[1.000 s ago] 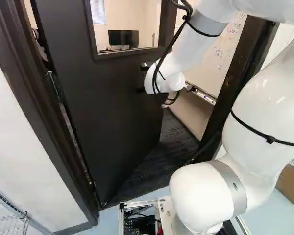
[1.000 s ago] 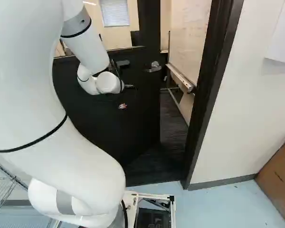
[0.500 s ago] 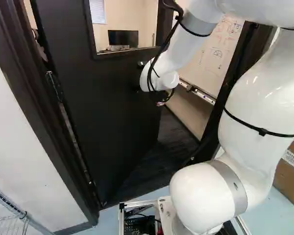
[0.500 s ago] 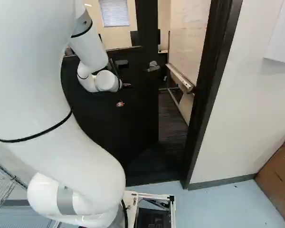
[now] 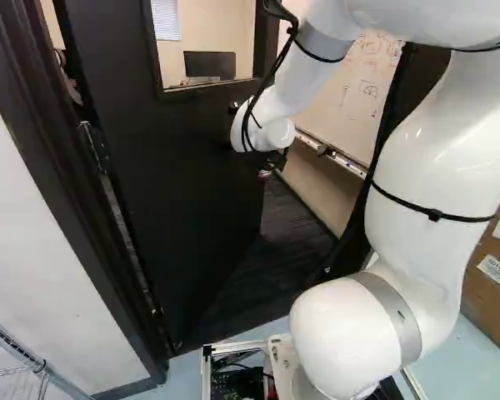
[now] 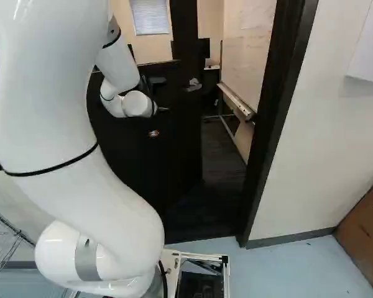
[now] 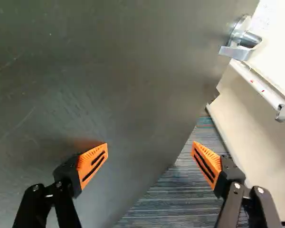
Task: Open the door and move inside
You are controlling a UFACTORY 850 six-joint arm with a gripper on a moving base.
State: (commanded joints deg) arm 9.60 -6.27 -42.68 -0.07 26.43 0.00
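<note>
The dark door (image 5: 183, 192) stands ajar, swung away into the room beyond. My gripper (image 5: 265, 172) is small and partly hidden by the wrist in the left base view, close to the door face. In the wrist view the gripper (image 7: 149, 154) has its fingers wide apart with nothing between them. One finger lies over the door (image 7: 95, 76), its orange pad close to the surface; whether they touch I cannot tell. The other is over the carpet beyond the door's edge. The silver lever handle (image 7: 240, 40) is ahead, ungripped; it also shows as a handle (image 6: 193, 85) in the right base view.
The dark door frame (image 6: 276, 118) borders the opening on the right, with a white wall beside it. Past the doorway are dark carpet (image 6: 221, 161) and a whiteboard (image 6: 248, 49) with a tray. Cardboard boxes (image 5: 492, 275) stand right of the arm, a wire rack (image 5: 12, 367) at far left.
The door has swung farther inward, widening the gap at its free edge. My arm has reached forward and leftward along with it. The base has stayed put.
</note>
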